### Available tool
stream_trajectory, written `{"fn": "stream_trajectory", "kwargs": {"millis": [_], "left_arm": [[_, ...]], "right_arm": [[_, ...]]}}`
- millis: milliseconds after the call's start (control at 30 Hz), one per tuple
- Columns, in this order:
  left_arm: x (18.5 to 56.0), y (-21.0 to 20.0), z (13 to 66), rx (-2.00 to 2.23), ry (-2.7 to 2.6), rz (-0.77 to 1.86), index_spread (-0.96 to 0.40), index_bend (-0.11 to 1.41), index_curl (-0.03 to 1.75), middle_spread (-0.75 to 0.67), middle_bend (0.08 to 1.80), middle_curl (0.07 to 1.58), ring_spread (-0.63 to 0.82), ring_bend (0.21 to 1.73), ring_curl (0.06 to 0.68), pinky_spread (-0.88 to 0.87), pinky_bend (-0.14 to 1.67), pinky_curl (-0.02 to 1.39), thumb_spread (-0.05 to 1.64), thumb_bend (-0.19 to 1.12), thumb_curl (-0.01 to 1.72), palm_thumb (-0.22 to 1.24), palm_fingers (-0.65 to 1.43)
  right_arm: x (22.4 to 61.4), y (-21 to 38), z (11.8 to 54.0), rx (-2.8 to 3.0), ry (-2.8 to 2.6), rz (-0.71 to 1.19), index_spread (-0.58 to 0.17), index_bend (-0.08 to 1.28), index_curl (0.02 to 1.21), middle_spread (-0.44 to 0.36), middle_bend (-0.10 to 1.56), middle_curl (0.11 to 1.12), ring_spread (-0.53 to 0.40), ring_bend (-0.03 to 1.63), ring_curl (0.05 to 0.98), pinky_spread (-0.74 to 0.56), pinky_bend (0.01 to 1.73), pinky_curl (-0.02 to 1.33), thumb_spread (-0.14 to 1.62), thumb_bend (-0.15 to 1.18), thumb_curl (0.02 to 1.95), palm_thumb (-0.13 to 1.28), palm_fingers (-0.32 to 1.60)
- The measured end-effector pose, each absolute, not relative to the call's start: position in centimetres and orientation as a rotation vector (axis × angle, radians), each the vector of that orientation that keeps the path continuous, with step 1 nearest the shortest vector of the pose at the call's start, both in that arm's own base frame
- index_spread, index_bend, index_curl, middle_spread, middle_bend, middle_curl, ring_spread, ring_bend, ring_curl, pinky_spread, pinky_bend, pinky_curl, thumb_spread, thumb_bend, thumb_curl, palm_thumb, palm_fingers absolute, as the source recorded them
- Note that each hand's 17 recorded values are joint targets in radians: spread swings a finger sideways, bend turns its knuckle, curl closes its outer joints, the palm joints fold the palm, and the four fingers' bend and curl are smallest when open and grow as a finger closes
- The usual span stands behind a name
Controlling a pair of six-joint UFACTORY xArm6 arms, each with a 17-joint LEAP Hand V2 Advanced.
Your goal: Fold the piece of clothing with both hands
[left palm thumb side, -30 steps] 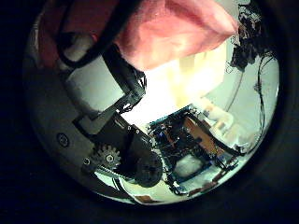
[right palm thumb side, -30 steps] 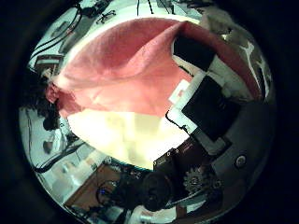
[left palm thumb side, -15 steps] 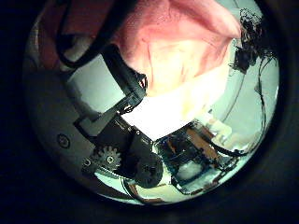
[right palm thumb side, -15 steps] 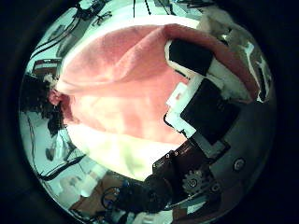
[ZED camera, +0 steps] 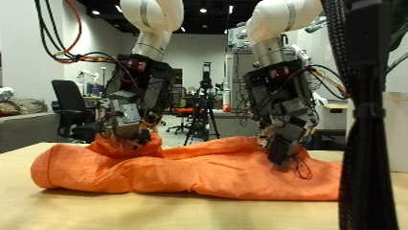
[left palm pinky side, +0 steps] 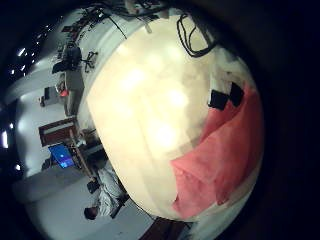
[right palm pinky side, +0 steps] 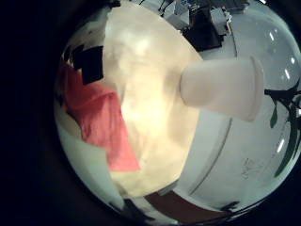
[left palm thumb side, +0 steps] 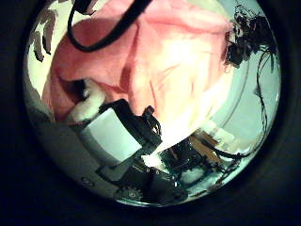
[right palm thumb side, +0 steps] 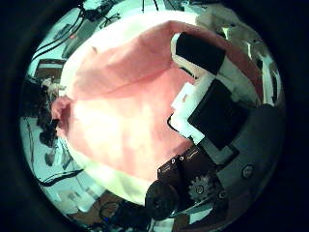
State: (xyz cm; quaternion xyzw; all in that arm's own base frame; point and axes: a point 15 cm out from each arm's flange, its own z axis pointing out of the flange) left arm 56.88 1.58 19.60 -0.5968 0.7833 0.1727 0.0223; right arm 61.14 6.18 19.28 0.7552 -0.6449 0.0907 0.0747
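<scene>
While the orange garment (ZED camera: 192, 165) lies in a long crumpled band across the pale surface (ZED camera: 77, 206), both arms hang down onto it from above. At one end, the left robot hand (ZED camera: 131, 113) sits on a raised bunch of the cloth, thumb swung away, opening to let go of the fabric; its thumb side palm view shows folds of the garment (left palm thumb side: 160, 66) filling the frame, close against the palm. Farther along the band, the right robot hand (ZED camera: 283, 120) reaches down with its fingertips (ZED camera: 278, 153) gripping the upper edge of the cloth, the garment (right palm thumb side: 126, 106) pressed near that palm too.
</scene>
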Motion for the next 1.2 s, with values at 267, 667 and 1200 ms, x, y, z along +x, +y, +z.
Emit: {"fn": "stream_trajectory", "kwargs": {"millis": [267,667,1200], "left_arm": [[58.9,2.2,20.0,-1.889,2.334,0.435,-0.13,0.12,0.64,-0.13,0.53,0.48,-0.23,0.96,0.451,-0.47,0.99,0.55,1.19,-0.03,0.77,0.44,0.1],[61.2,3.7,27.7,-1.941,2.126,0.199,0.01,0.18,0.5,0.17,0.29,0.37,0.18,0.67,0.323,0.11,0.57,0.4,1.24,-0.02,0.46,0.37,-0.04],[53.3,4.5,36.3,-1.952,2.128,0.223,0.03,0.16,0.39,0.24,0.19,0.34,0.35,0.54,0.269,0.34,0.46,0.34,1.22,-0.02,0.32,0.32,0.01]], "right_arm": [[63.7,5.4,19.9,2.301,-2.008,0.359,-0.431,0.13,0.78,-0.223,0.68,0.76,-0.302,1.18,0.641,-0.59,1.08,0.73,1.33,-0.01,0.38,0.84,0.68],[65.3,2.7,29.4,2.327,-2.15,0.563,-0.429,0.29,0.69,-0.187,0.54,0.66,-0.259,0.88,0.488,-0.35,0.73,0.58,1.44,-0.01,0.32,0.8,0.36],[54.9,0.2,40.8,2.269,-2.082,0.478,-0.436,0.28,0.59,-0.201,0.45,0.54,-0.134,0.68,0.389,0.05,0.51,0.47,1.42,-0.03,0.27,0.65,0.2]]}}
